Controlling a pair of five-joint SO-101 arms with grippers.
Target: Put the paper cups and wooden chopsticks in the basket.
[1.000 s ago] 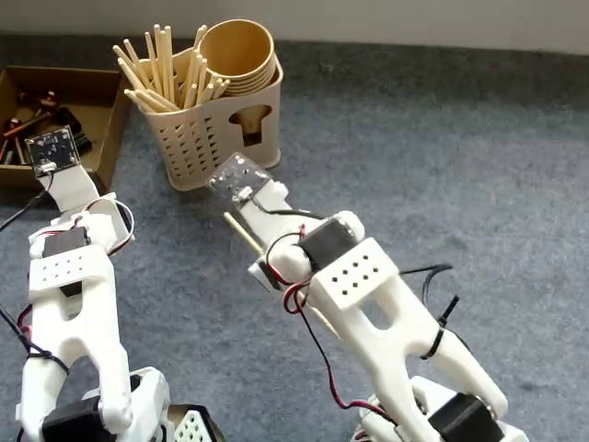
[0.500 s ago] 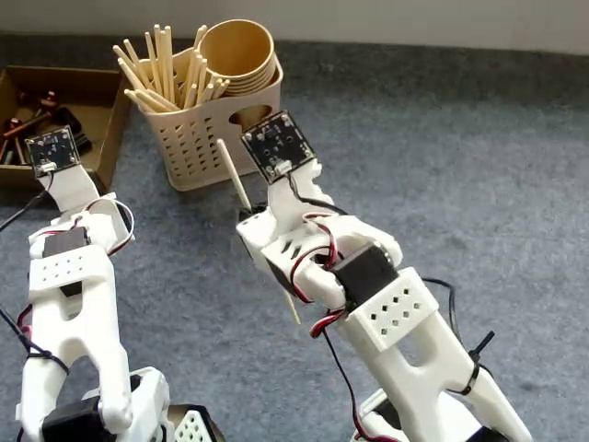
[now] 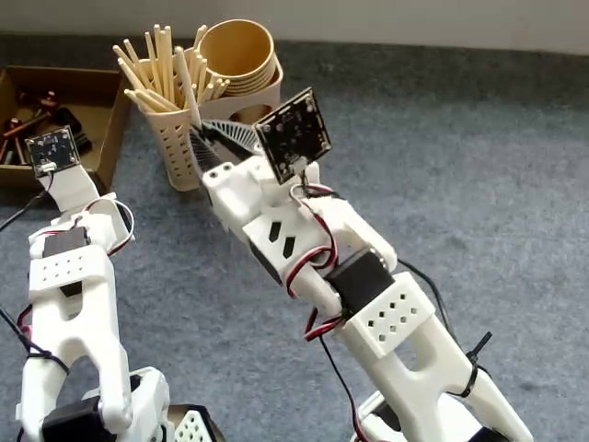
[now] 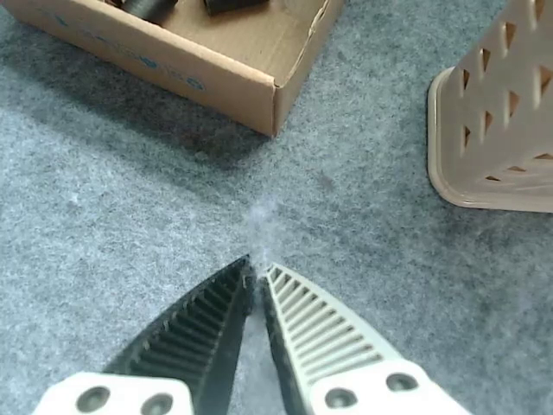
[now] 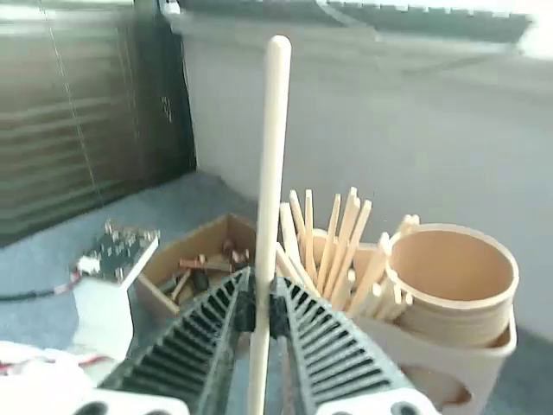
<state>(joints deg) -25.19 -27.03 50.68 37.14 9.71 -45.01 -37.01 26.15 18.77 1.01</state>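
- Right now the right gripper (image 5: 261, 303) is pinching a single wooden chopstick (image 5: 270, 156) between its closed jaws. A long length is standing upright above the fingertips and the rest is running back toward the wrist.
- The stick is hovering right at the basket (image 3: 184, 147), close to the bundle of chopsticks (image 3: 161, 69) already standing in it. The stacked paper cups (image 3: 241, 51) are sitting beside them in the same basket.
- Handling-wise, the stick is looking light, stiff and thin, with a smooth round shaft. It is probably going to swivel or slide in the ribbed jaws if it is knocked against the rim or the other sticks.
- The long free end is acting as a lever, so a hold nearer the middle would likely be steadying it better.
- The left gripper (image 4: 257, 281) is resting with its jaws closed on nothing, above the grey carpet (image 4: 130, 199) between the cardboard box (image 4: 216, 60) and the basket.
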